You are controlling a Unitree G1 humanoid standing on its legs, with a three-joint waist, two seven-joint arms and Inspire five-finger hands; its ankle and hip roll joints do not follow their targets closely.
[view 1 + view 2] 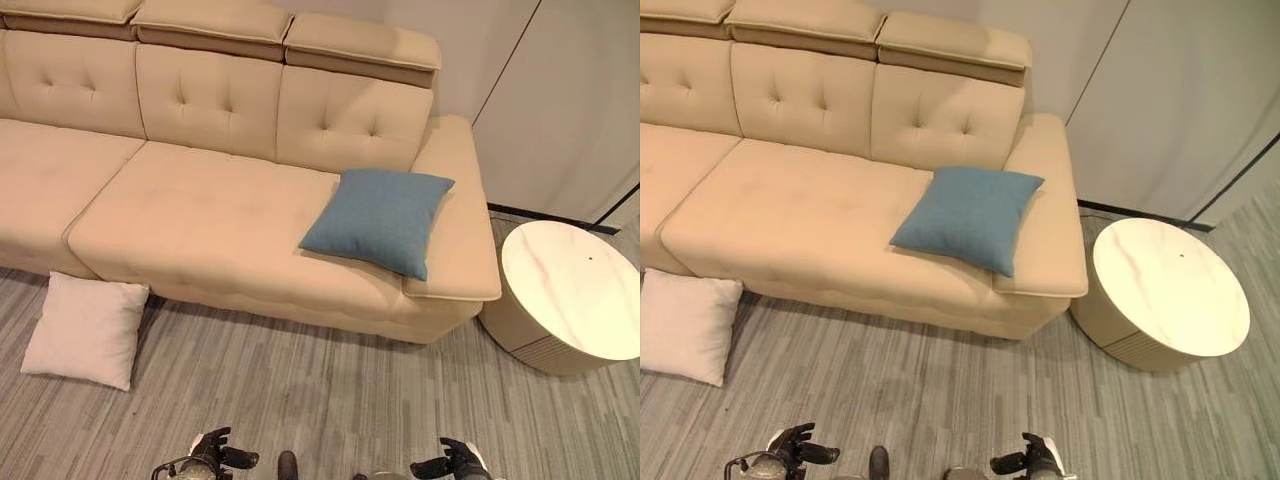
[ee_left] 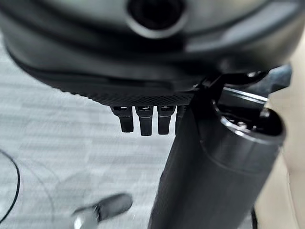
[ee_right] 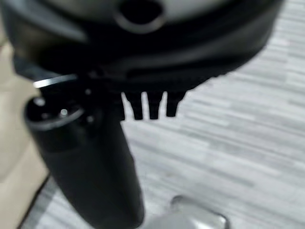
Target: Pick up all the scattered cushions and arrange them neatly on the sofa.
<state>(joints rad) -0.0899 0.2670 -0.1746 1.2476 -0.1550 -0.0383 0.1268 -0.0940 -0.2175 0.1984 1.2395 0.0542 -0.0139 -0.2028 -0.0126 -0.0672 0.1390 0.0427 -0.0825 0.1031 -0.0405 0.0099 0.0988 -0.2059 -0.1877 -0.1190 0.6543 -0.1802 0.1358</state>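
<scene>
A blue cushion [image 1: 378,219] lies tilted on the right end of the beige sofa [image 1: 200,220], against its armrest. A white cushion [image 1: 86,328] lies on the grey floor, leaning at the sofa's front on the left. My left hand [image 1: 214,450] hangs low at the bottom of the eye views, far from both cushions, its fingers [image 2: 143,120] straight and holding nothing. My right hand [image 1: 452,461] hangs likewise at the lower right, fingers [image 3: 151,106] straight and empty.
A round white-topped side table [image 1: 572,292] stands just right of the sofa's armrest. Pale wall panels [image 1: 560,100] rise behind it. Grey striped carpet [image 1: 330,400] spreads between me and the sofa.
</scene>
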